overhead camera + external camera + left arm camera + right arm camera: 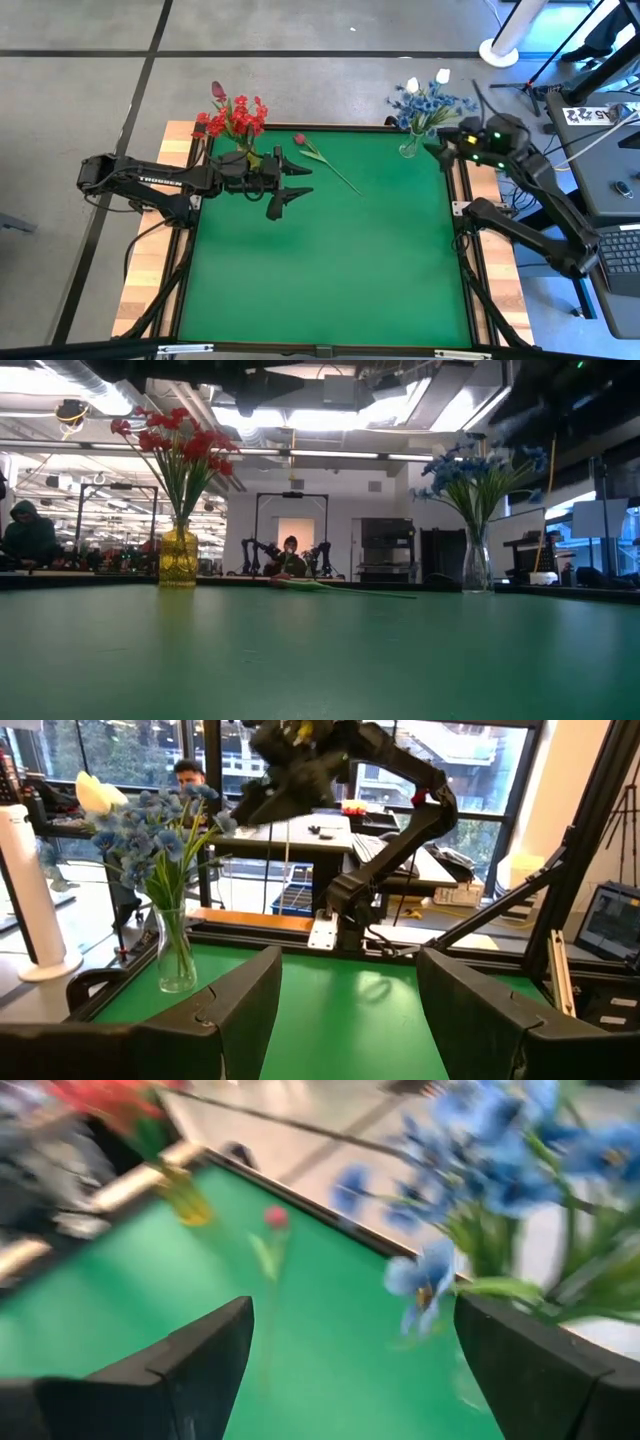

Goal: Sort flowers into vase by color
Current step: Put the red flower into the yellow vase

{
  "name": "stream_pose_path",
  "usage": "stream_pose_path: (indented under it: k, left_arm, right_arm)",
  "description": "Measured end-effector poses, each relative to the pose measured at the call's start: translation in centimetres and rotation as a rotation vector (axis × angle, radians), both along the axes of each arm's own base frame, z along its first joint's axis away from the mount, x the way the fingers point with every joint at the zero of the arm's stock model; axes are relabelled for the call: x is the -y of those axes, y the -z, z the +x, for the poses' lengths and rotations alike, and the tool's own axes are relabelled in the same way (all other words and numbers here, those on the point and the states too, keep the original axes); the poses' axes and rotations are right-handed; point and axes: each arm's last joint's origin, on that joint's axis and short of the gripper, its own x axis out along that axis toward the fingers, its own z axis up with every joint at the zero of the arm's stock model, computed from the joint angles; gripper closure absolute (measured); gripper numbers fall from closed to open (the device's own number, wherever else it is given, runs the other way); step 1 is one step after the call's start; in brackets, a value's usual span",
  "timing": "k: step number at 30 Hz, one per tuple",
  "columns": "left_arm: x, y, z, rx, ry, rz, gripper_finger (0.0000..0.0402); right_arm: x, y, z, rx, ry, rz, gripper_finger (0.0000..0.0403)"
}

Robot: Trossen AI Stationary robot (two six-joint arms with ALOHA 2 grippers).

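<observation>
The left gripper (pixel 292 186) hangs over the green counter (pixel 330 270) with its fingers (pixel 240 1005) spread and empty, just in front of the yellow vase (pixel 179 556) that holds the red blossom clusters (pixel 232 118). Just past those fingers, toward the middle of the back edge, lies the one flower still loose: a red-pink tulip (pixel 300 140) flat on the counter. Its long axis runs on a slant, the bud toward the back rail and the green stem (pixel 338 175) trailing forward and toward the right arm's side. The left arm is clearly the nearer; I judge it best placed to take the stem near the bud end. Farther off, the right gripper (pixel 440 143) hovers by the clear vase (pixel 176 952) of blue blossoms (pixel 432 105) and white tulip buds (pixel 442 76), fingers (pixel 195 1360) released and empty, well apart from the tulip.
</observation>
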Motion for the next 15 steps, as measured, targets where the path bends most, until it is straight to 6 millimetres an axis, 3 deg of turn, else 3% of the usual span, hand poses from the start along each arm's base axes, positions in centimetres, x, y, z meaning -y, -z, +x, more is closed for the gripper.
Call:
stream_pose_path:
  k: [7,15]
  left_arm:
    - [0.0,0.0,0.0,-0.001,-0.017,0.001,0.0173]
    - [-0.3,1.1,-0.1,-0.118,-0.11,-0.007,0.0173]
  right_arm:
    - [-2.5,-1.7,-1.3,0.205,-0.167,-0.031,0.0059]
    - [-2.0,-2.4,-0.4,0.401,-0.3,-0.122,0.0059]
